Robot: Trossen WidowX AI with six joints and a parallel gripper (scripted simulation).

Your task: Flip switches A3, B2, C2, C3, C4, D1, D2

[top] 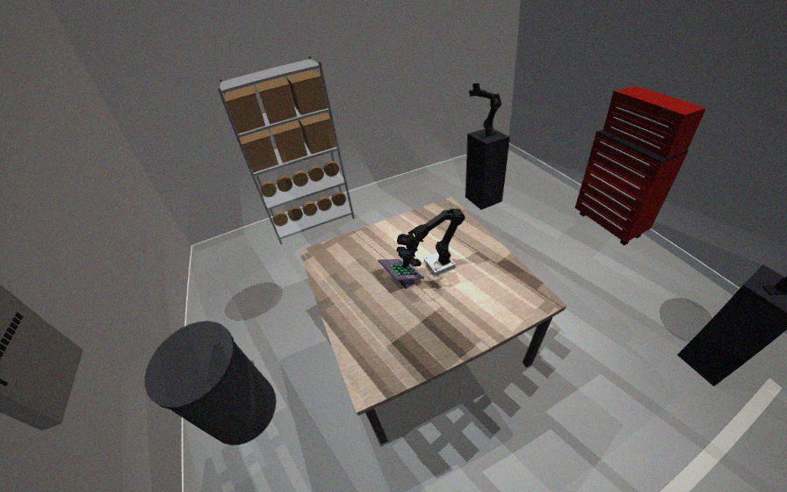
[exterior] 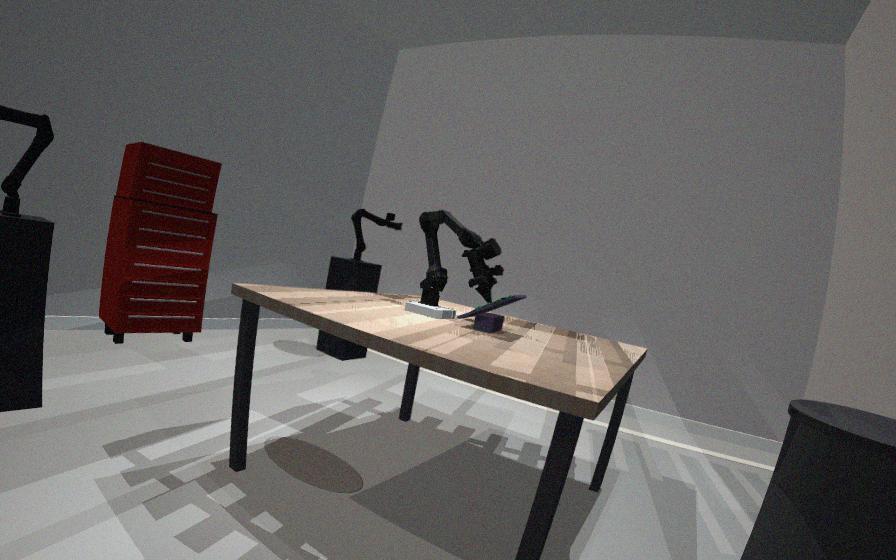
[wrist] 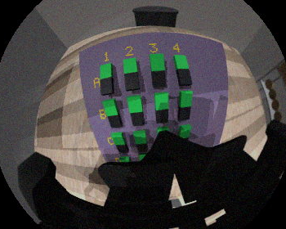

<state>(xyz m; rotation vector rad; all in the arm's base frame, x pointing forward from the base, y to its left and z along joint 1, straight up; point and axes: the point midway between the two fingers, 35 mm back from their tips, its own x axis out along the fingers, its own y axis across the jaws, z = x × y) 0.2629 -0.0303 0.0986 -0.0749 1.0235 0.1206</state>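
The purple panel (top: 386, 264) (exterior: 518, 299) (wrist: 205, 61) is tilted and carries green-and-black switches. In the wrist view A3 (wrist: 158, 70) and B2 (wrist: 136, 110) show whole, and C2 (wrist: 140, 141) nearly whole. Only the green tops of C3 (wrist: 163, 129) and C4 (wrist: 185, 131) show above my gripper, and slivers of D1 (wrist: 124, 159) and D2 (wrist: 142, 156). The rest of row D is hidden. My gripper (top: 407, 264) (exterior: 487, 299) (wrist: 163, 134) is shut and empty, tip low over the panel, in line with C3. I cannot tell whether it touches. Which switch ends are raised is hard to tell.
The panel's dark block stand (exterior: 489, 322) rests on the wooden table (top: 445, 329) (exterior: 368, 326). The arm's white base (top: 439, 264) (exterior: 429, 309) is close beside the panel. Unlisted switches such as B3 (wrist: 162, 107) and B4 (wrist: 185, 105) sit close around the tip.
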